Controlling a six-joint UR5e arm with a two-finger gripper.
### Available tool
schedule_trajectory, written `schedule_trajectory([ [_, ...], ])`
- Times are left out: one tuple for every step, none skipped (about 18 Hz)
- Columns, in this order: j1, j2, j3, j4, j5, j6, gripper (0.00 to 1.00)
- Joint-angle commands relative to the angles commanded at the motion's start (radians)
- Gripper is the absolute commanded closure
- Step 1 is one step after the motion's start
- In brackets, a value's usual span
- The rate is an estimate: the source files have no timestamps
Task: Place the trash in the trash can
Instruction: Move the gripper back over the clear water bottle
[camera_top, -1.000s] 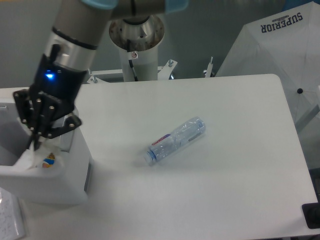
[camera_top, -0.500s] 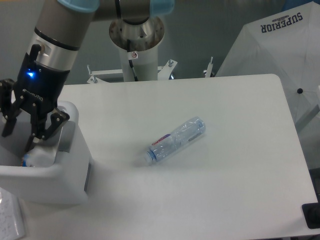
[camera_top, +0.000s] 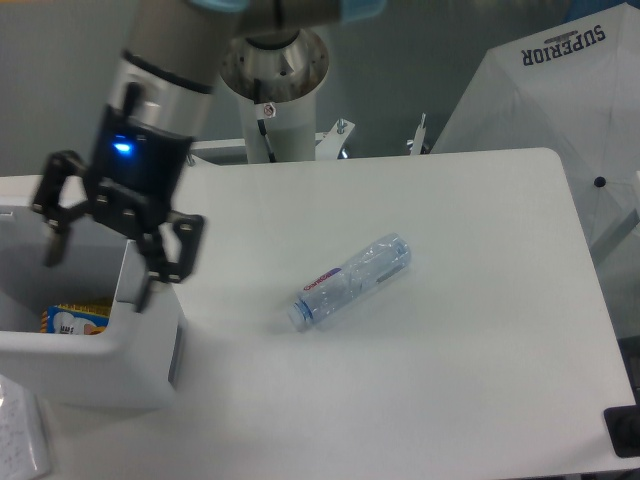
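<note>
gripper (camera_top: 100, 270) above trash can (camera_top: 140, 345) at left bench (camera_top: 480, 330) edge, fingers (camera_top: 52, 240) spread wide, empty; bottle (camera_top: 352, 281) lying on its side mid-bench, well apart; tissue not discernible

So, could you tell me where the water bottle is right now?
The water bottle lies on its side near the middle of the white table, to the right of the trash can and apart from the open claw.

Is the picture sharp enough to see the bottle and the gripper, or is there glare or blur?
Fixed camera: even, soft light with no harsh glare on the table; the bottle is slightly soft but readable, casting a faint shadow; the gripper over the trash can shows mild blur, fingers spread open.
</note>
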Motion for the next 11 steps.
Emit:
schedule_trajectory([
  [0.023,-0.018,0.0,0.0,0.0,0.009,0.0],
  [0.045,-0.038,0.0,0.0,0.0,0.02,0.0],
  [0.065,-0.058,0.0,0.0,0.002,0.026,0.0],
  [0.077,-0.077,0.002,0.0,0.003,0.029,0.0],
  [0.092,-0.097,0.003,0.0,0.005,0.029,0.0],
  [0.109,-0.113,0.003,0.0,0.005,0.035,0.0],
  [0.121,-0.129,0.003,0.0,0.005,0.043,0.0],
  [0.123,-0.14,0.0,-0.002,0.006,0.046,0.0],
  [0.123,-0.152,-0.002,-0.002,0.008,0.046,0.0],
  [0.123,-0.161,-0.005,-0.005,0.009,0.048,0.0],
  [0.123,-0.167,-0.012,-0.006,0.012,0.054,0.0],
])
